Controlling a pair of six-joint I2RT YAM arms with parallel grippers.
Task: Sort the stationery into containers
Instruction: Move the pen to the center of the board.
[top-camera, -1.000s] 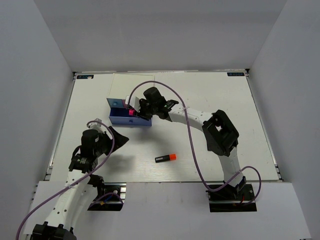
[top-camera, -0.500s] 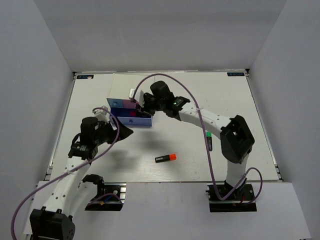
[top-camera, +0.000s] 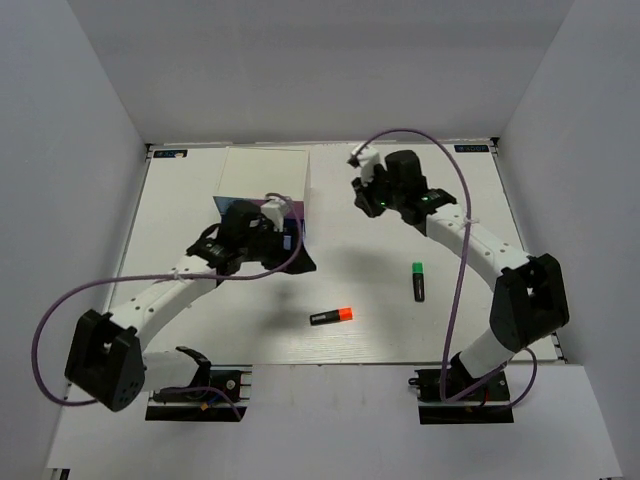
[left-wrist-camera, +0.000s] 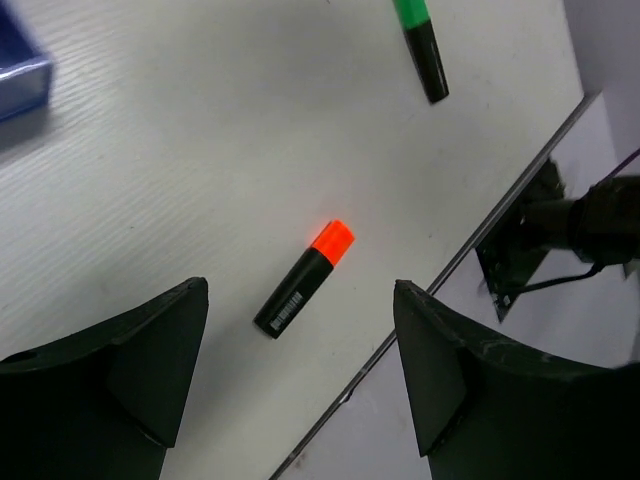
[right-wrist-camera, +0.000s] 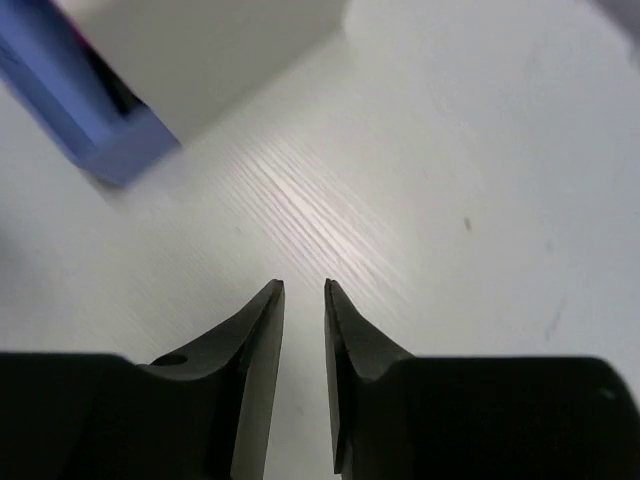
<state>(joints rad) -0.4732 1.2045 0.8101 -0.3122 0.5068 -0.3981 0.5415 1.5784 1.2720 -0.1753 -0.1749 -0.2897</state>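
Observation:
The cream-topped box (top-camera: 265, 175) stands at the back left with its darker blue drawer (top-camera: 262, 238) pulled open. It also shows in the right wrist view (right-wrist-camera: 95, 115), with a trace of pink inside. An orange-ended highlighter (top-camera: 332, 316) lies near the front edge and shows in the left wrist view (left-wrist-camera: 305, 278). A green-ended highlighter (top-camera: 418, 280) lies to its right and also shows there (left-wrist-camera: 420, 45). My left gripper (top-camera: 288, 246) (left-wrist-camera: 300, 288) is wide open and empty by the drawer's front. My right gripper (top-camera: 362, 188) (right-wrist-camera: 304, 285) hangs right of the box, its jaws nearly together, holding nothing.
The table's front edge (left-wrist-camera: 450, 260) runs close to the orange highlighter. The right arm's base mount (left-wrist-camera: 530, 235) sits beyond it. Grey walls enclose the table on three sides. The eraser and small blocks are out of view.
My right gripper has pulled back from the open drawer to the right and no longer holds the pink highlighter. My left arm has swung up and right to the drawer. The green highlighter is now uncovered.

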